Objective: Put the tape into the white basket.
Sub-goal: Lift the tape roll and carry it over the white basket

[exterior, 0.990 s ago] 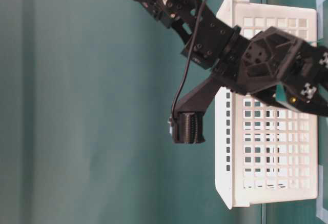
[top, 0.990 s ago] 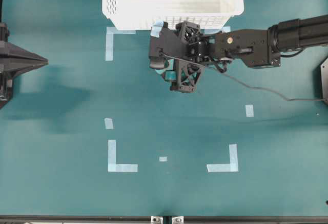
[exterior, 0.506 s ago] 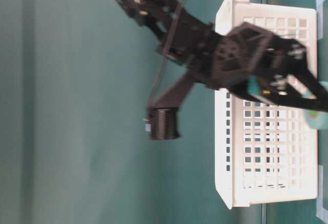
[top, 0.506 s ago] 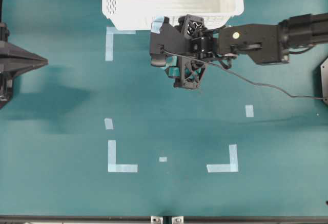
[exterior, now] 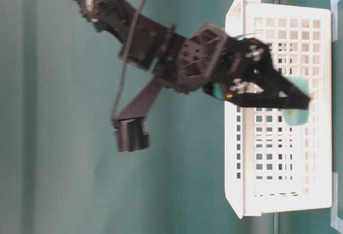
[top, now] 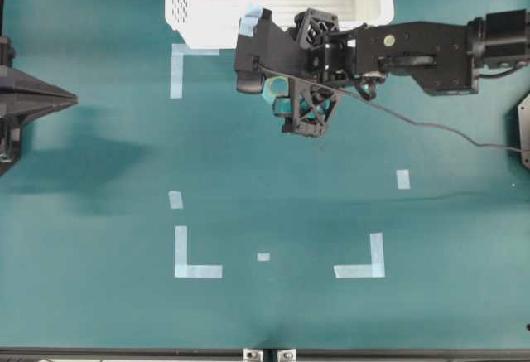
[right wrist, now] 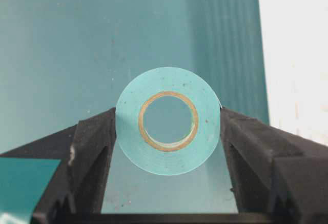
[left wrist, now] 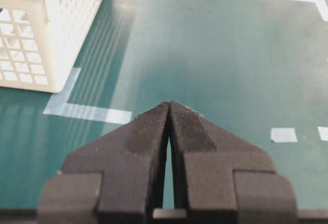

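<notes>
The tape (right wrist: 168,120), a small turquoise roll with a brown-edged hollow core, sits between the two fingers of my right gripper (right wrist: 168,116), which is shut on it. From overhead the right gripper (top: 281,97) hangs just in front of the white basket (top: 178,14), with the tape (top: 277,88) partly hidden under the black fingers. At table level the tape (exterior: 295,113) is off the table, beside the basket wall (exterior: 236,137) and below its rim. My left gripper (left wrist: 169,103) is shut on nothing and rests at the far left (top: 50,97).
Pale tape strips mark the mat: L-shaped corners (top: 197,267) (top: 362,267) and short pieces (top: 403,179) (top: 175,200) (top: 263,257). A black cable (top: 431,126) trails from the right arm. The basket's corner (left wrist: 31,29) lies ahead and left of the left gripper.
The right arm has lifted the tape off the mat and carried it slightly toward the basket. The left arm has not moved.
</notes>
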Robot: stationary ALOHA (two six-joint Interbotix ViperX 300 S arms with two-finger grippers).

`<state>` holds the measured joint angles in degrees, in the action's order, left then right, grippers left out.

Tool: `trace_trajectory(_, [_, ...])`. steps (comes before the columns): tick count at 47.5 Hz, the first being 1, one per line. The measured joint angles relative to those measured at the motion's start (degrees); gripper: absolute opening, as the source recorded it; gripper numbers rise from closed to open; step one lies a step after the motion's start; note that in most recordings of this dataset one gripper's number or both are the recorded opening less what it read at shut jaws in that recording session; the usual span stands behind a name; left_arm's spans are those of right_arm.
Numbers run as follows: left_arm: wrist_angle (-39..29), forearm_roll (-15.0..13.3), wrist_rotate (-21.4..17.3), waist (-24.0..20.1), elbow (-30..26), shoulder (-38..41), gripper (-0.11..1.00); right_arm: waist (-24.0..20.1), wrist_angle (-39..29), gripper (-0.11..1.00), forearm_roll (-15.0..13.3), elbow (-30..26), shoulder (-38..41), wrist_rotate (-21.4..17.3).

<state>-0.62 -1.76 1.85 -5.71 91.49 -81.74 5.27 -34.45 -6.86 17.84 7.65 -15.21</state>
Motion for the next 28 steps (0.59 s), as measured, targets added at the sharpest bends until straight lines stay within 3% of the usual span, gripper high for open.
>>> trace_trajectory(28, [0.0, 0.0, 0.0, 0.0, 0.1, 0.0, -0.11, -1.2, -12.1, 0.68, 3.1, -5.4, -5.0, 0.0])
